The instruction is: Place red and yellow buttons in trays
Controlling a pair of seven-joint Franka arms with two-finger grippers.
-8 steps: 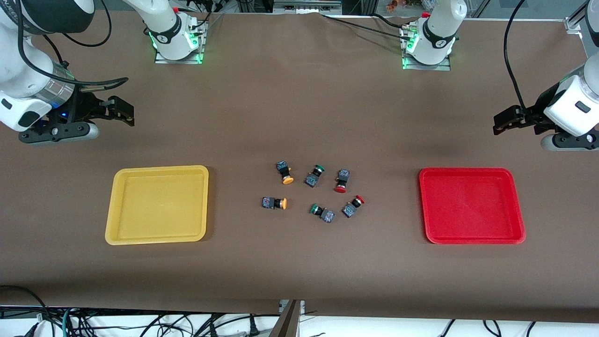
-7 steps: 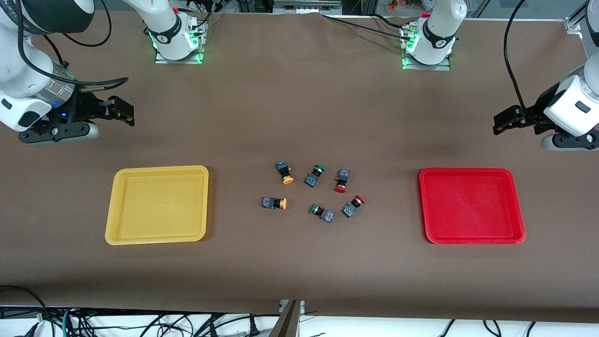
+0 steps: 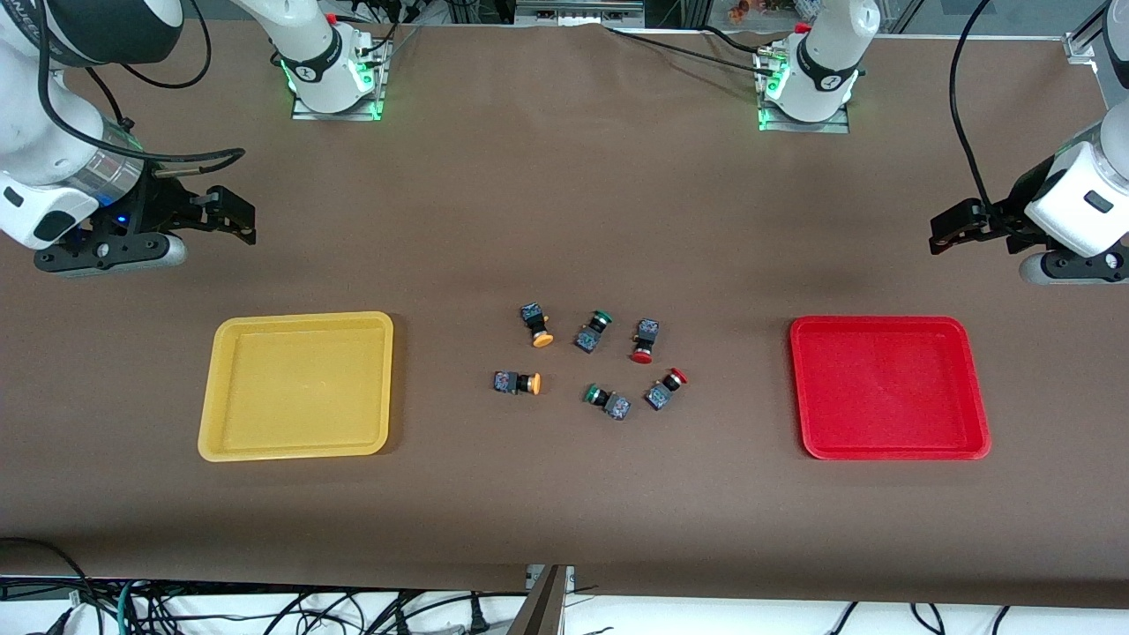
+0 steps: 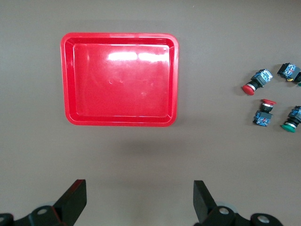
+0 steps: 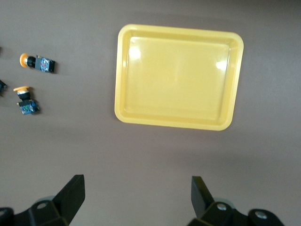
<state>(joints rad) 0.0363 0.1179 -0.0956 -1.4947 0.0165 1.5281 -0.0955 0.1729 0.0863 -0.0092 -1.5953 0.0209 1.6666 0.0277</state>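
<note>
Buttons (image 3: 589, 362), frame centre: probably light, rigid, prone to roll; grip the dark blocky bodies. Left gripper (image 3: 948, 231) and right gripper (image 3: 231, 216), jaws apart, wait.

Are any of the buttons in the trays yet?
No. The yellow tray and red tray hold nothing. Both red buttons and both yellow buttons lie on the table between the trays. The left gripper and right gripper hang open, holding nothing. All four remain.
</note>
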